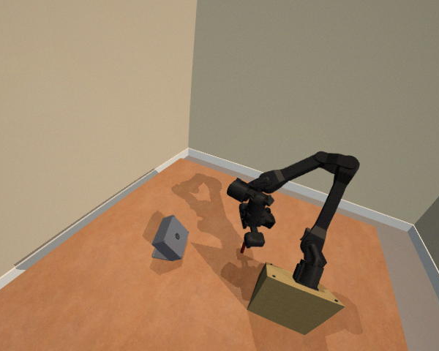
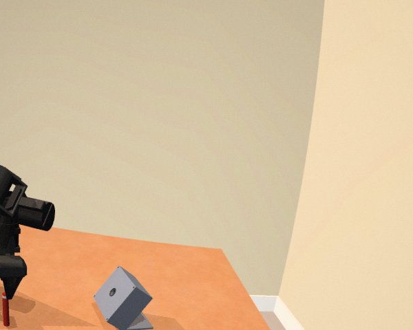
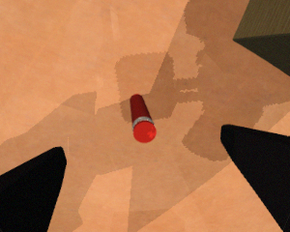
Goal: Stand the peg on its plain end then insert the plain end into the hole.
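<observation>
The red peg (image 1: pixel 243 248) (image 2: pixel 5 312) (image 3: pixel 137 106) stands upright on the table, its white-banded end up and its plain end down. My gripper (image 3: pixel 144 143) is open and empty above the peg, pointing down. In the wrist view the peg's top lies between the two wide-apart fingertips, touching neither. In the top and exterior views the fingers line up one behind the other, and in the top view they hide the peg's top. The grey sloped panel (image 1: pixel 170 247) (image 2: pixel 118 303) stands apart from the peg; its hole (image 1: pixel 177 236) (image 2: pixel 112 291) is empty.
The wooden base block (image 1: pixel 293 303) (image 3: pixel 275 24) carries the arm and stands close to the peg. The panel rests on a grey foot (image 1: pixel 161 255) (image 2: pixel 140 322). Arm shadows fall around the peg. Walls rise beyond the orange table (image 1: pixel 99 302) (image 2: pixel 185 273).
</observation>
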Robot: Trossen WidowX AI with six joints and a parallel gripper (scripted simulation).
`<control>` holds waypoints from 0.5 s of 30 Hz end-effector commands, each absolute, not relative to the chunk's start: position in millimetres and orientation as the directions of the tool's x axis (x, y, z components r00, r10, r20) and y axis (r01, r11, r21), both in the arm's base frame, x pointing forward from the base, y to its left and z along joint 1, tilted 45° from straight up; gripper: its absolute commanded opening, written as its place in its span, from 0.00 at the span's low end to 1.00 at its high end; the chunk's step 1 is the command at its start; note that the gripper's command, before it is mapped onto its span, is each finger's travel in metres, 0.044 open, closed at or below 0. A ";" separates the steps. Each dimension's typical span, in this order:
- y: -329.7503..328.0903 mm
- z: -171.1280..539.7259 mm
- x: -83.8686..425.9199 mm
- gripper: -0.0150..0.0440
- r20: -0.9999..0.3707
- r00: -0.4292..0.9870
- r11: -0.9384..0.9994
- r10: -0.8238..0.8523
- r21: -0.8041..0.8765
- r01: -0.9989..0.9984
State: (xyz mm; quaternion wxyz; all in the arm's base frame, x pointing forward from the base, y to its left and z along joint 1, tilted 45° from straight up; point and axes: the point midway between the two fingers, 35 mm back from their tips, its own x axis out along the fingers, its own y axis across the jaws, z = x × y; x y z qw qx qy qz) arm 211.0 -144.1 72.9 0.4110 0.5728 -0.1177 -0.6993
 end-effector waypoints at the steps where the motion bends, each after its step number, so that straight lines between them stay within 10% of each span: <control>1: -147.0 68.2 210.9 1.00 -0.707 -0.007 -0.636 -0.707 0.631 0.444; 15: -163.3 51.7 211.2 1.00 -0.708 -0.007 -0.636 -0.706 0.631 0.444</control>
